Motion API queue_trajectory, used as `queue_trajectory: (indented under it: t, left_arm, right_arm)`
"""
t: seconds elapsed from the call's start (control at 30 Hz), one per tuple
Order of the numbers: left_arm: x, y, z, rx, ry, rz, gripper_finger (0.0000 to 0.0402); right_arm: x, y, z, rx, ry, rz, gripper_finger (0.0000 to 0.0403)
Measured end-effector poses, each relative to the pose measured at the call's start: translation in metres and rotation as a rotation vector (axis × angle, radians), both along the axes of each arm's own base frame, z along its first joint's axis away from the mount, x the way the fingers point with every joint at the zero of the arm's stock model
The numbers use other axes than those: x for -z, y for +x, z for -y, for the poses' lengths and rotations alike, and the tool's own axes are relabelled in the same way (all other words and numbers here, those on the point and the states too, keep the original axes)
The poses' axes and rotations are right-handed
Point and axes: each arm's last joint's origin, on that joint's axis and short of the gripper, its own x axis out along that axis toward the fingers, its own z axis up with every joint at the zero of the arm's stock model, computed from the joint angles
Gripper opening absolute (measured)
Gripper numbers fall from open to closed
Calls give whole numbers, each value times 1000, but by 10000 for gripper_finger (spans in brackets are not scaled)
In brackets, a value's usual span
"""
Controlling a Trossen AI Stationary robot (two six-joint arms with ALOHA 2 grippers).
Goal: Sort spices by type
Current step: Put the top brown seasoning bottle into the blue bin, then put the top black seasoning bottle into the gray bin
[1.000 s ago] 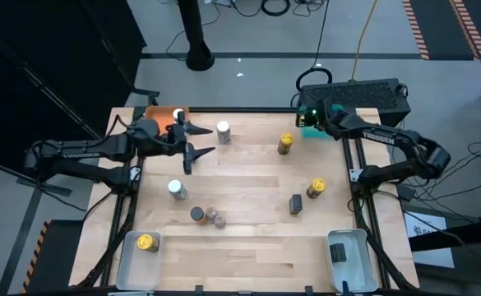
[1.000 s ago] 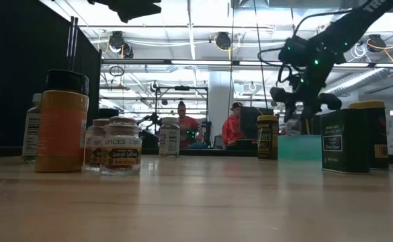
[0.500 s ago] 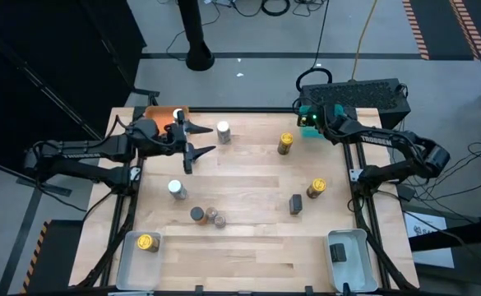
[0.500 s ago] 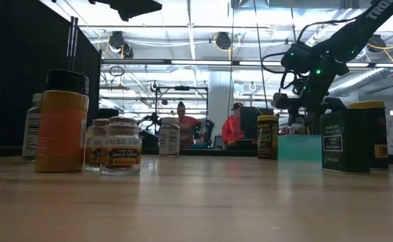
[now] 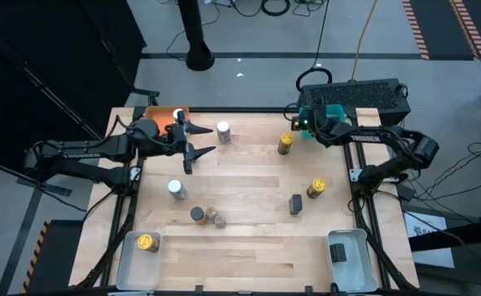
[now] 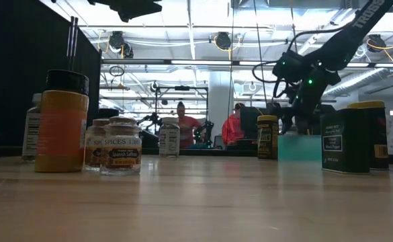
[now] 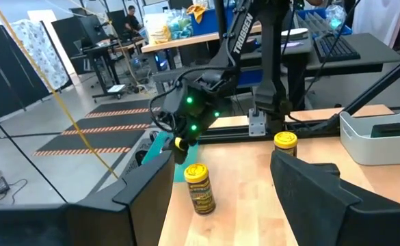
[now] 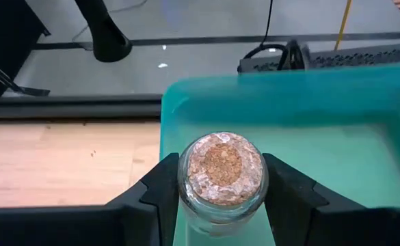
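A spice jar (image 8: 221, 178) with brownish contents is clamped between the fingers of the right pincer (image 8: 221, 195), over the left part of the teal tray (image 8: 336, 137) at the worktop's (image 5: 248, 185) far right corner. A yellow-lidded jar (image 5: 285, 144) is seen just beside that pincer. The left pincer (image 5: 197, 140) is held with fingers spread and nothing between them, above the far left of the worktop, near a white-topped jar (image 5: 223, 131) and the orange tray (image 5: 164, 114).
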Motion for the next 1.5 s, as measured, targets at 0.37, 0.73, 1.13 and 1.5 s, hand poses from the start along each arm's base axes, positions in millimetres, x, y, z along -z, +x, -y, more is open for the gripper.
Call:
queue_trajectory:
  t: [0.37, 0.73, 1.13, 1.5]
  left_arm:
    - [0, 0, 0, 0, 1, -3, 251]
    - [0, 0, 0, 0, 2, -3, 251]
    - [0, 0, 0, 0, 0, -3, 251]
    - [0, 0, 0, 0, -6, -4, 251]
  right_arm:
    - [14, 6, -2, 4, 20, -52, 148]
    - [14, 6, -2, 12, 10, -66, 186]
    - [14, 6, -2, -10, 24, -63, 207]
    - [-2, 6, -9, -58, -14, -40, 228]
